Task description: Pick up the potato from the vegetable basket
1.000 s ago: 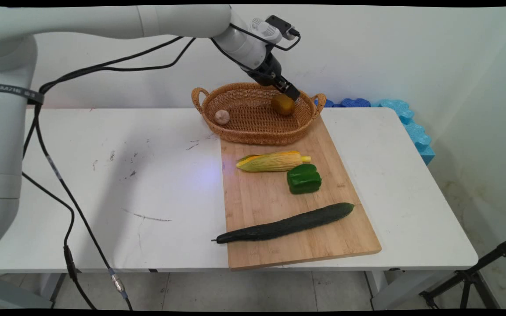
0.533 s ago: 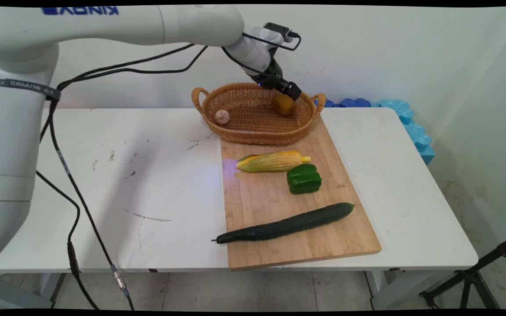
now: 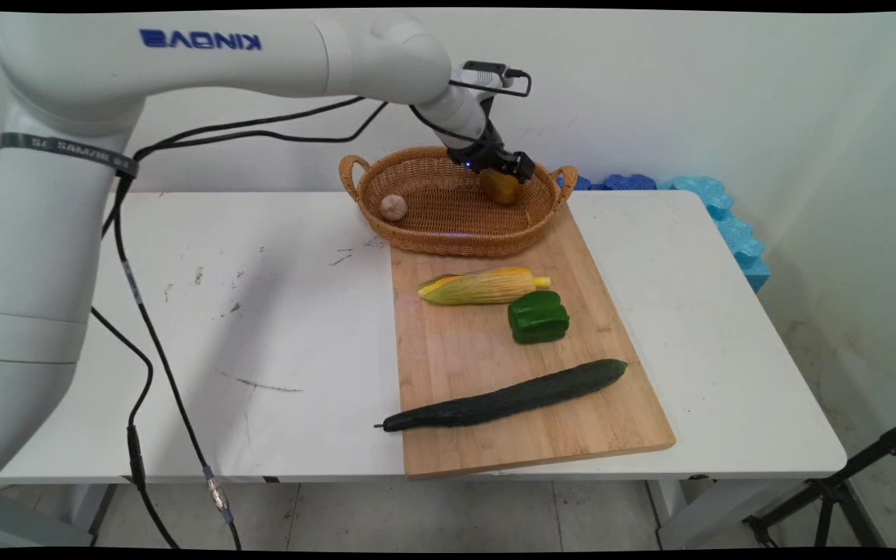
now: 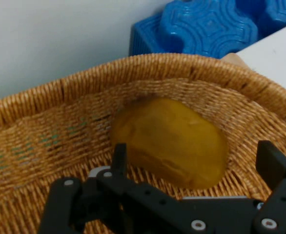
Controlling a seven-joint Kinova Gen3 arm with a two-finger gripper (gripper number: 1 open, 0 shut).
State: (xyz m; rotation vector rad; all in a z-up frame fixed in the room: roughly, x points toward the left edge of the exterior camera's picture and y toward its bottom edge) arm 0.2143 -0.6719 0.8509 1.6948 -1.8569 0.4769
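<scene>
Pincer (image 3: 512, 165) spread wide just above the yellow-brown potato (image 3: 501, 187) in the wicker basket (image 3: 448, 233).
Since a second ago the wrist has tipped flatter, and the potato lies where it did, at the basket's right end. The hand view alone shows both fingers (image 4: 119, 158) apart either side of the potato (image 4: 172, 141), not touching; the main view alone shows the garlic bulb (image 3: 393, 206) at the basket's left.
</scene>
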